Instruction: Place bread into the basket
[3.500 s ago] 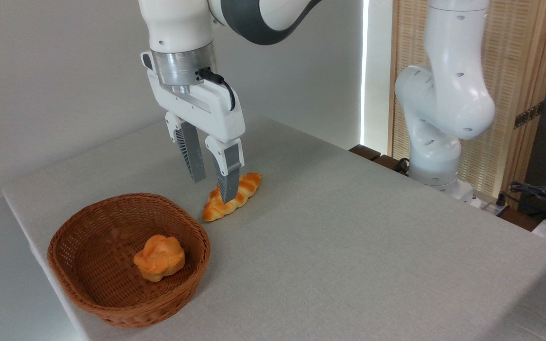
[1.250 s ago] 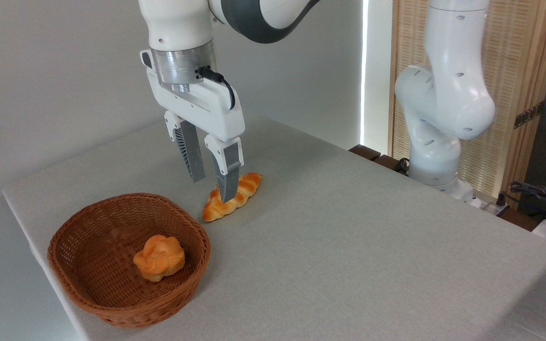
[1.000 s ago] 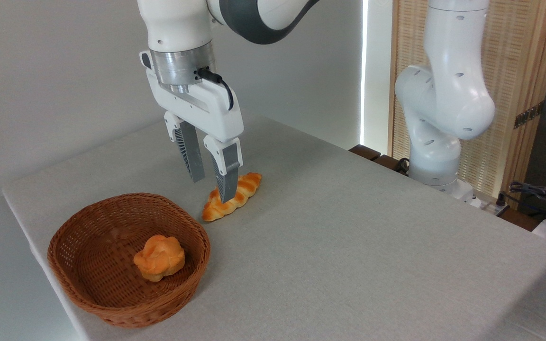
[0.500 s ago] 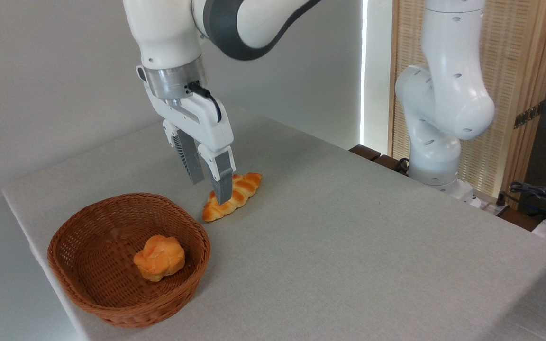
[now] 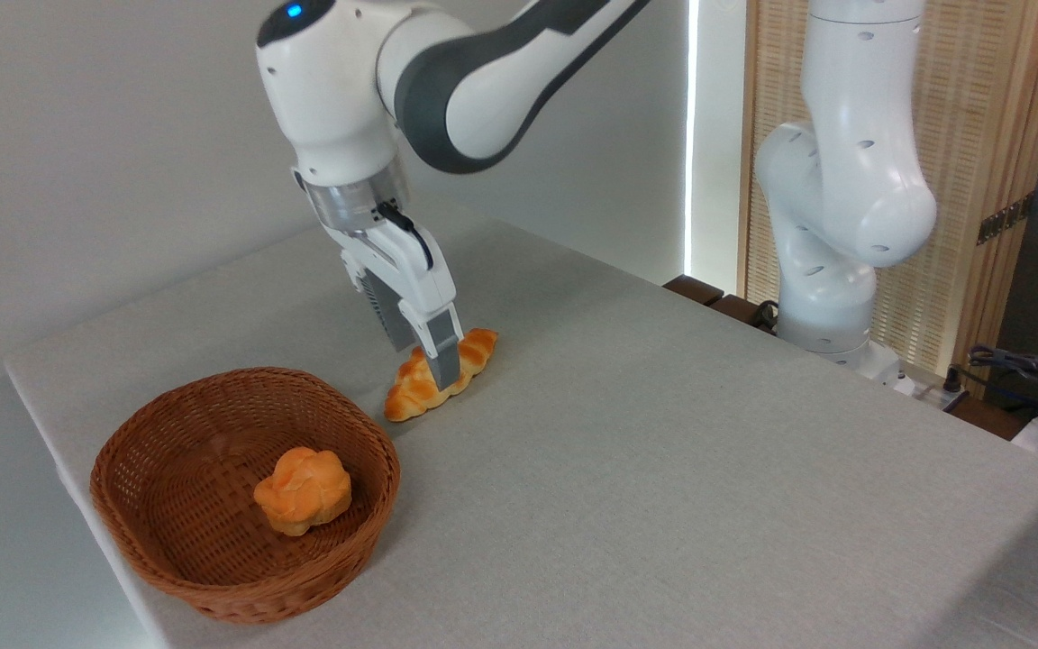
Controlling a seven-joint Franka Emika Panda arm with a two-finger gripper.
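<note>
The braided bread [image 5: 441, 373] lies flat on the gray table [image 5: 663, 469]. It sits just past the far rim of the round wicker basket [image 5: 150, 554], close to it but not touching. Inside the basket there is already a small round knotted bun [image 5: 304, 490]. The bread has not been lifted yet. The robot's gripper [image 5: 432, 362] tilts down over the middle of the loaf. The fingers are still above the bread, so the jaws are apart but the loaf is not yet between them. I cannot tell if the fingers touch the bread, and they do not look closed on it. The loaf looks light, so I think it will be easy to lift. It may be soft and squashy, so a hard squeeze could dent it. The crust looks shiny, so it might be a bit slippery. The bumps of the braid should help the fingers stay put. The best place to hold it is across the fat middle, where it will balance. Holding it near a pointed end could make it tip and drop. The basket looks wider than the loaf, so I think it will fit in beside the bun.
</note>
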